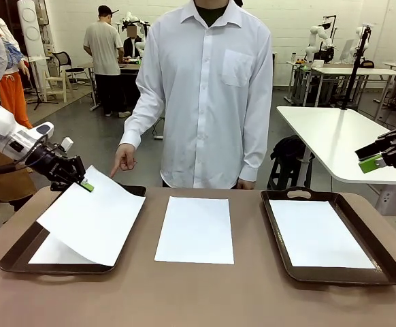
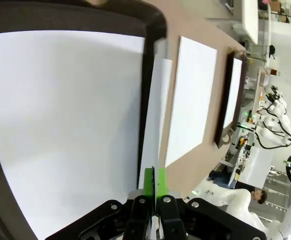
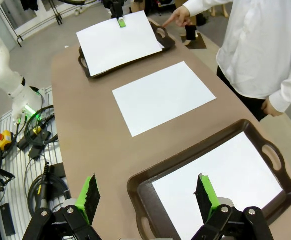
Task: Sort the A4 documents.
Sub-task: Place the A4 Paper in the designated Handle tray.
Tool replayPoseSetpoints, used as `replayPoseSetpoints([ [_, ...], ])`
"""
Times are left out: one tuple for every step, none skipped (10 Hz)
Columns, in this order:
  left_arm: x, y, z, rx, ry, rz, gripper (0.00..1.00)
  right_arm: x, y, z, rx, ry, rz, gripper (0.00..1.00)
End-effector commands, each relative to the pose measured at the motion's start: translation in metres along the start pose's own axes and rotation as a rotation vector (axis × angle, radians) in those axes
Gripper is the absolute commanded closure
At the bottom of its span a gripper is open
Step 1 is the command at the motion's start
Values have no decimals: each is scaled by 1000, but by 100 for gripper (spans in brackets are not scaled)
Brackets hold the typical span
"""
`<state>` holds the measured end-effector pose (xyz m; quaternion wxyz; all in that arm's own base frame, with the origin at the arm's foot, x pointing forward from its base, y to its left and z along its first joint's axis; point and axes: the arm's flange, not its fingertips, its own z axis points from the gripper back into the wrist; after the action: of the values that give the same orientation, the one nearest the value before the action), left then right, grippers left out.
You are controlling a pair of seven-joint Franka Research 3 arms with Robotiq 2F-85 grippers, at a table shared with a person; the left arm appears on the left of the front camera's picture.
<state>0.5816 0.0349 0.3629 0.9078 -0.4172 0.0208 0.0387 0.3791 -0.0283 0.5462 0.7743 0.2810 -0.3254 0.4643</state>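
white a4 sheet point(image 1: 92, 221) slopes over the left tray point(image 1: 11, 264), its left long edge raised and pinched in the left pincer point(image 1: 86, 184), its long axis running roughly near to far, above a second sheet point(image 1: 52, 253) in that tray. a middle sheet point(image 1: 195, 229) lies flat on the counter point(image 1: 198, 293), long axis near to far, with bare strips either side and a bare band along the near edge. the right pincer point(image 1: 373, 162) hangs wide and empty high at the right, clear of the right tray point(image 1: 392, 272) and the right sheet point(image 1: 319, 234).
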Motion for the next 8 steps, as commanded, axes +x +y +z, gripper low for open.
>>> replayPoseSetpoints([
  [10,7,-7,46,-26,35,99,-1,0,-2,1,5,-3,0],
  [12,10,-8,69,-36,48,99,-1,0,-2,1,5,-3,0],
  [13,13,-7,101,-55,65,99,-1,0,-2,1,5,-3,0],
  [13,17,-5,121,-56,78,99,-1,0,-2,1,5,-3,0],
  [14,21,-5,148,-37,94,99,-1,0,-2,1,5,-3,0],
  [16,24,-5,174,-22,107,99,-1,0,-2,1,5,-3,0],
  [19,25,-5,193,-17,111,99,-1,0,-2,1,5,-3,0],
  [22,24,-5,220,-35,104,99,-1,0,-2,1,5,-3,0],
])
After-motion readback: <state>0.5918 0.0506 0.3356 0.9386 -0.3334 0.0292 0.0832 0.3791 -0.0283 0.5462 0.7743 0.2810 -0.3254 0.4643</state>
